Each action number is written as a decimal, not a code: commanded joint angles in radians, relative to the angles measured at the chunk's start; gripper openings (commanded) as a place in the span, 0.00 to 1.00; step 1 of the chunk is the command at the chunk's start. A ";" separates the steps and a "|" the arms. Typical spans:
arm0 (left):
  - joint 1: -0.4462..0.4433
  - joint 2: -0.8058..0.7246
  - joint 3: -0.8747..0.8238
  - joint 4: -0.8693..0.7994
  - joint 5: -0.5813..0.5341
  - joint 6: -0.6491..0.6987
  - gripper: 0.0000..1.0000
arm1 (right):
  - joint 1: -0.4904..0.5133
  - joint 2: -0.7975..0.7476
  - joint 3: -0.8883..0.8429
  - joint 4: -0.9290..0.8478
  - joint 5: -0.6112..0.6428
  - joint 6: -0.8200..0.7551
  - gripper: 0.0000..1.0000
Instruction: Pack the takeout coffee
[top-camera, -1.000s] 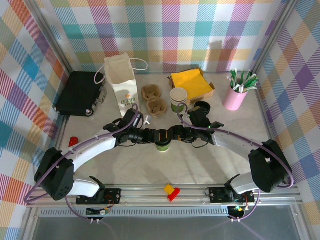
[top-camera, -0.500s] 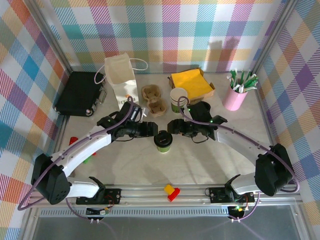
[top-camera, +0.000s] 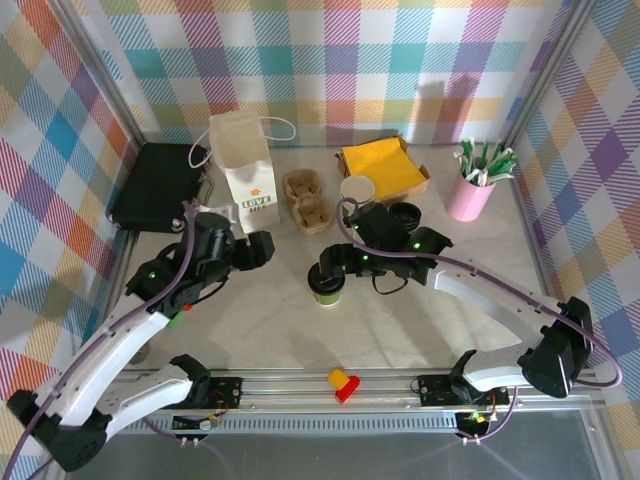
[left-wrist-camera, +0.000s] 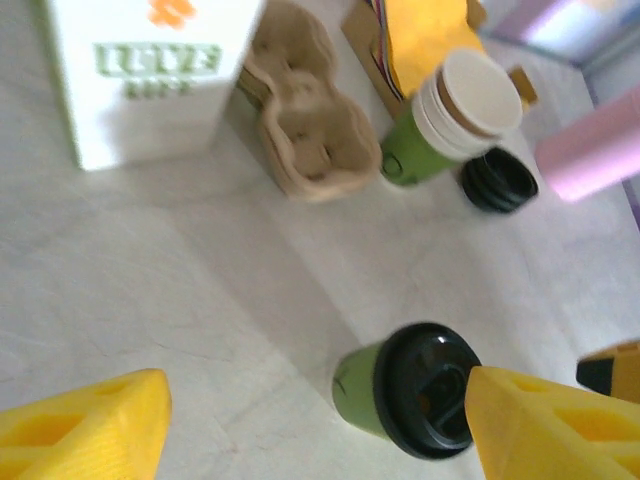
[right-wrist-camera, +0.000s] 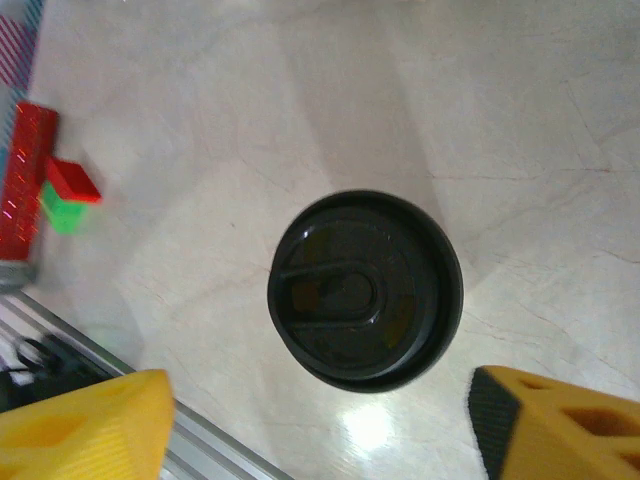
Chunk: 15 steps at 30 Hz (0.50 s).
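Note:
The takeout coffee (top-camera: 327, 285), a small green cup with a black lid, stands upright on the table's middle. My right gripper (top-camera: 328, 264) hovers just above and behind it, open; in the right wrist view the lid (right-wrist-camera: 365, 290) lies ahead of the open gripper (right-wrist-camera: 320, 425), untouched. Off to the cup's left, my left gripper (top-camera: 257, 249) is open and holds nothing. Its wrist view has the cup (left-wrist-camera: 405, 398) near the right yellow finger (left-wrist-camera: 545, 430) of the gripper (left-wrist-camera: 310, 430). The white paper bag (top-camera: 245, 165) (left-wrist-camera: 150, 70) stands upright at the back left.
A cardboard cup carrier (top-camera: 308, 200) (left-wrist-camera: 310, 130) lies beside the bag. A stack of lidless cups (top-camera: 357, 192) (left-wrist-camera: 455, 110), loose black lids (top-camera: 405, 213), a box of yellow napkins (top-camera: 382, 163) and a pink cup of straws (top-camera: 470, 190) stand behind. A black case (top-camera: 160, 187) sits far left.
Both grippers were at the cup a second ago. They have opened and drawn away, the left one far to the left, the right one up and back. The cup stayed put.

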 joint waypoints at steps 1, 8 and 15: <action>0.012 -0.056 -0.039 -0.048 -0.124 -0.002 0.79 | 0.038 0.057 0.065 -0.083 0.090 -0.016 0.83; 0.015 -0.093 -0.047 -0.064 -0.134 0.018 0.80 | 0.088 0.177 0.158 -0.139 0.147 -0.062 0.86; 0.015 -0.098 -0.060 -0.049 -0.113 0.014 0.79 | 0.096 0.285 0.223 -0.186 0.144 -0.083 0.87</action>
